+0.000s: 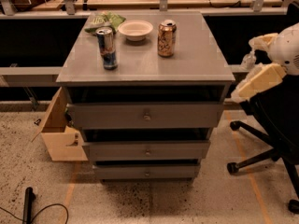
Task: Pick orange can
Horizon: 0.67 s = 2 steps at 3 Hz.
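The copper-orange drink can with pale markings and a silver top point(166, 39) stands upright on the flat grey cabinet top point(191, 66). It is well apart from our cream-and-white claw point(256, 78), to the claw's left as the camera sees it and farther back. The claw hangs off the cabinet's right edge, above the level of the top. It is fully open. The can is plainly not in it.

Beyond the can from the claw sits a shallow white bowl point(135, 30). Farther that way stand a slimmer blue-and-silver can point(107, 48) and a crumpled green bag point(105, 21). Below the claw is a black office chair point(275, 125).

We judge the reach has begun. Coming in too low from this side, the claw could strike the cabinet's edge. A fast sideways approach could tip the can or push it into the bowl. We might also close on the wrong can if we overshoot.
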{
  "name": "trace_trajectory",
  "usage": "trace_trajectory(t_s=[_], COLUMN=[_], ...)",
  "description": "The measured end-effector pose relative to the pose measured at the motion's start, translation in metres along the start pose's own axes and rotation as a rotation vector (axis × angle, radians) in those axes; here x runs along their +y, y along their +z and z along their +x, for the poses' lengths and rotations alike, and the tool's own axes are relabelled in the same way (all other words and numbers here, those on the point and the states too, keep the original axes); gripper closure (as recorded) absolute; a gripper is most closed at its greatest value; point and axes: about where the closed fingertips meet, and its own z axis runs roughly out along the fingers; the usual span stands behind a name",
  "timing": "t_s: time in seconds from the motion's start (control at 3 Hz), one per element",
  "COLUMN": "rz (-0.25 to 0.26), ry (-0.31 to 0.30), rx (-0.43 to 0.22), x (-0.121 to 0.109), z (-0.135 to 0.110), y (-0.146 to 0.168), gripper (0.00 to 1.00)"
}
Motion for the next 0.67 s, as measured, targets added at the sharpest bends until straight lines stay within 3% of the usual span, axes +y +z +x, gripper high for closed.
trace_trajectory(t_s=[0.33, 0.67], rz=[0.073, 0.106], ry=[0.049, 0.090], rx=[-0.222, -0.392], x=[-0.051, -0.096], z=[-0.006, -0.022], y=[0.019, 0.046], gripper=[0.00, 0.00])
